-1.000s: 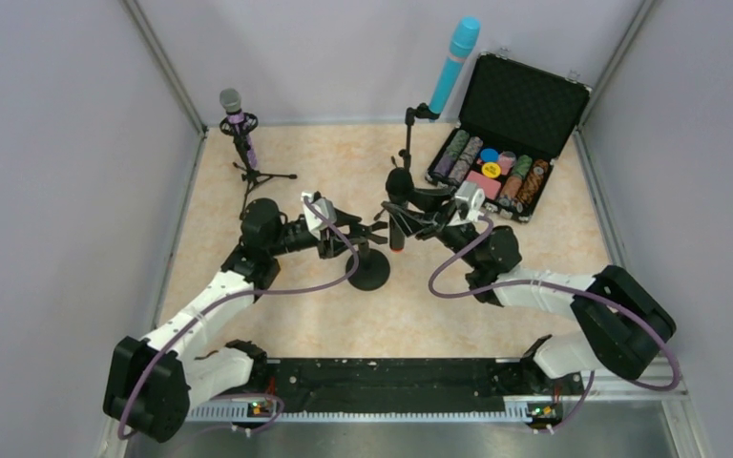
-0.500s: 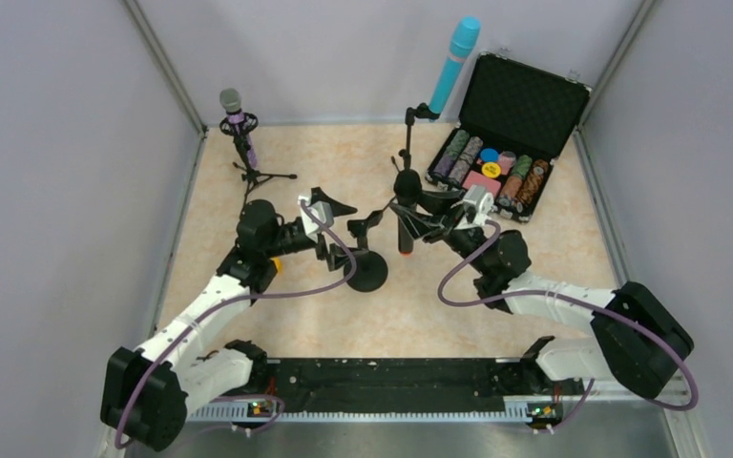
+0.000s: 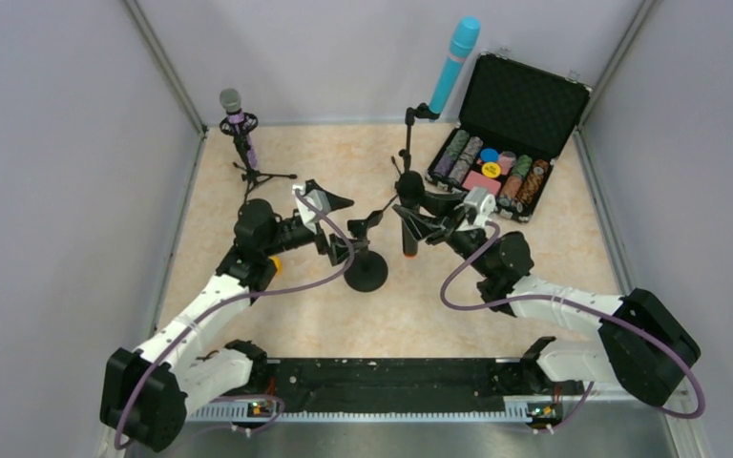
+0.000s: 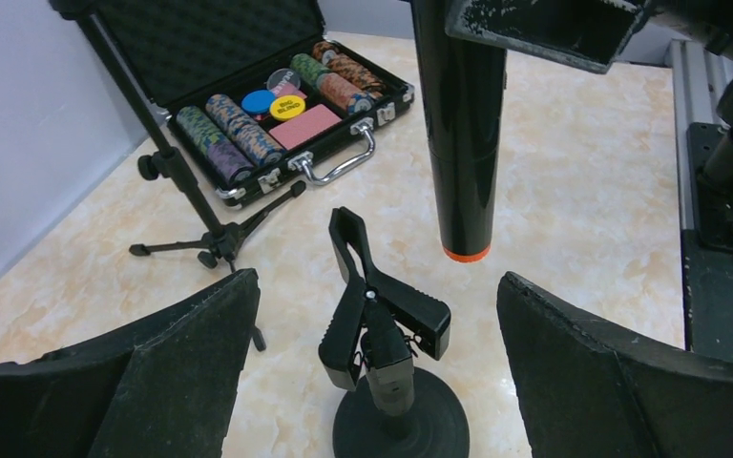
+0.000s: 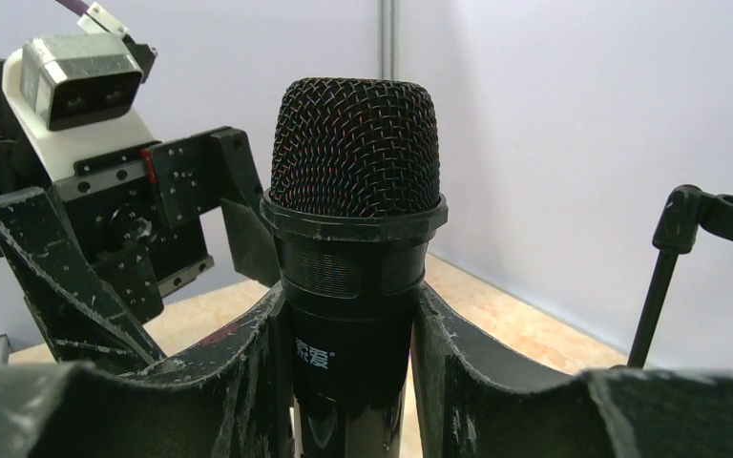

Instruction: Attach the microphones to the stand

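Since the black mic looks stiff, smooth and fairly heavy, with a dentable mesh head, the barrel just below that head seems the place to hold it; the right gripper is clamped there, mic upright, orange end down, mid-table just right of the clip stand; the left gripper gapes wide, facing the clip, touching nothing. Purple mic and blue mic stand mounted far left and far centre.
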Available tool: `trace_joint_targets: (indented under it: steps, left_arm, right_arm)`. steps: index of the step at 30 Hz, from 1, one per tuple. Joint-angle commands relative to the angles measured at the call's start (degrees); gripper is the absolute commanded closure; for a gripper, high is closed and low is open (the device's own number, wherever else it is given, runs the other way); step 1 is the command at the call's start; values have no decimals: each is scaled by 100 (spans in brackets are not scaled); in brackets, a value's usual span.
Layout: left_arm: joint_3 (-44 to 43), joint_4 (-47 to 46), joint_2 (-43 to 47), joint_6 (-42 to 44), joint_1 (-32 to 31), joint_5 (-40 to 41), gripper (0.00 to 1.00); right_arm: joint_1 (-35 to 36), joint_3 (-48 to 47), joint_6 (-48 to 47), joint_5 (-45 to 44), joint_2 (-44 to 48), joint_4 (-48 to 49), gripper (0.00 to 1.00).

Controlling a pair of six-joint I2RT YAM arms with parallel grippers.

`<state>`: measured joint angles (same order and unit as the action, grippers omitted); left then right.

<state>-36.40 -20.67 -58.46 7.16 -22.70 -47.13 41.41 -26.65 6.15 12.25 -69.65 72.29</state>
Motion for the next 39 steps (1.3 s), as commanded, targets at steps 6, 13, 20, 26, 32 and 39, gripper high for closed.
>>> trace_joint_targets:
  steps: [6, 13, 20, 26, 32, 39]
  left_arm:
    - [464, -904, 301, -445, -129, 712, 1]
    - [524, -1370, -73, -606, -136, 773, 1]
    - [469, -1379, -193, -679, -250, 1051, 3]
    - [604, -1286, -120, -413, -549, 1507, 1]
    - [600, -1086, -185, -239, -576, 1659, 66]
    - [753, -1436, -186, -573, -572, 1692, 100]
  right_arm:
    - [-120, -348, 45, 10, -41, 343, 100]
    - [-525, -781, 460, 260, -581, 577, 100]
    - [-660, -1358, 619, 432, -1190, 607, 100]
    - [-656, -1679, 683, 351, -1507, 720, 100]
    - [-659, -1953, 636, 528, -1739, 642, 100]
    - [-483, -1743, 783, 626, -2046, 1629, 100]
